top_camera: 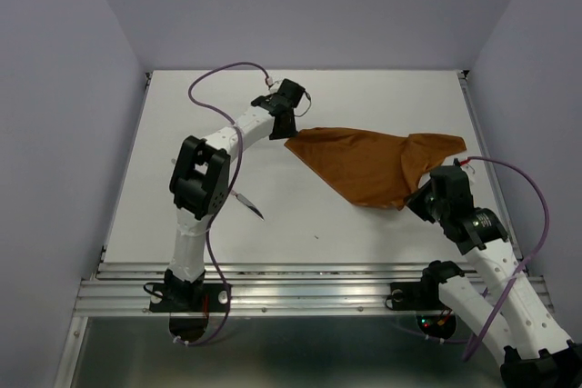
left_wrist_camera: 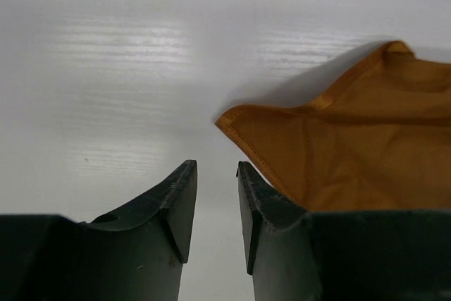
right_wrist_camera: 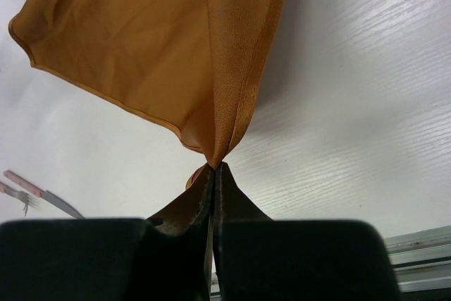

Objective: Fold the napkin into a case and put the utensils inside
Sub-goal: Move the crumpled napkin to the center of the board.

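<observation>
**A:** As the napkin (top_camera: 364,165) lies on the white surface (top_camera: 300,224), how does it look?

**B:** Rust-orange, thin, with a hemmed edge. It is pulled into a rough, creased triangle, with a flap bunched at its right end.

**A:** Who has it?

**B:** The right end effector (right_wrist_camera: 213,167) is clamped on the napkin's near right corner, and cloth fans out from the pinch. The left end effector (left_wrist_camera: 215,170) stands apart, holding nothing, just short of the napkin's left corner.

**A:** And the utensils (top_camera: 245,203)?

**B:** Well to the napkin's left, not touching it.

Mostly hidden behind left arm (top_camera: 205,179): utensils (top_camera: 247,204); cut off at left wrist view's edge: napkin (left_wrist_camera: 366,146).
</observation>
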Controlling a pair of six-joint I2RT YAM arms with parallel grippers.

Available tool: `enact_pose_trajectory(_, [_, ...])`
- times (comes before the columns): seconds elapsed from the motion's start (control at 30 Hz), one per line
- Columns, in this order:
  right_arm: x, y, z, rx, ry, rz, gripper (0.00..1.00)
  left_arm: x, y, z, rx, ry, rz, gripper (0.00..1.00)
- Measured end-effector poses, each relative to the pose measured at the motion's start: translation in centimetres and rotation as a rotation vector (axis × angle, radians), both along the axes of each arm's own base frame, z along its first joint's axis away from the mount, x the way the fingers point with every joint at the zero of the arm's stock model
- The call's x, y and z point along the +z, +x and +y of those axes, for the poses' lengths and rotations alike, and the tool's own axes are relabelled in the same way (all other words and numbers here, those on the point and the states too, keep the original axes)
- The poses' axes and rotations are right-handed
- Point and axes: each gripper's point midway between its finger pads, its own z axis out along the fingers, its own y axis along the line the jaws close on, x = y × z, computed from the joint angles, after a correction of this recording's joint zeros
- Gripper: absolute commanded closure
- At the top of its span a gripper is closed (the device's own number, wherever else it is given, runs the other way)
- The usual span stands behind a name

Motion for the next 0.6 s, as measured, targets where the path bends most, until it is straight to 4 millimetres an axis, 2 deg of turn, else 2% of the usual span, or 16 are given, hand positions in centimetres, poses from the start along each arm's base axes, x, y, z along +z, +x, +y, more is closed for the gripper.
enact_pose_trajectory(0.1, [0.1,0.0,0.0,0.002,-0.001,-0.005,0.98,-3.2,-1.1,0.2,-0.018,0.022,0.062,0.55])
enact_pose_trajectory(0.17, [0.2,-0.1,0.0,0.002,0.001,-0.012,0.98,-3.8,-1.4,0.1,-0.025,0.028,0.079,0.53])
enact_pose_trajectory(0.27, [0.2,-0.1,0.0,0.002,0.001,-0.011,0.98,-4.3,-0.7,-0.3,-0.027,0.030,0.081,0.50])
enact_pose_trajectory(0.33, [0.1,-0.1,0.0,0.003,0.001,-0.008,0.97,-4.9,-0.4,-0.5,-0.027,0.030,0.083,0.10])
enact_pose_trajectory(0.37, [0.1,-0.1,0.0,0.004,0.002,-0.009,0.97,-5.2,-0.4,-0.5,-0.027,0.032,0.088,0.02])
enact_pose_trajectory(0.53, [0.2,-0.1,0.0,0.005,0.003,-0.010,0.97,-6.8,-0.3,-0.5,-0.019,0.040,0.102,0.04])
enact_pose_trajectory(0.57, [0.2,-0.1,0.0,0.005,0.003,-0.010,0.97,-6.7,-0.2,-0.6,-0.017,0.038,0.099,0.05])
enact_pose_trajectory(0.6, [0.2,-0.1,0.0,0.005,0.003,-0.010,0.97,-6.7,0.0,-0.7,-0.016,0.037,0.097,0.11])
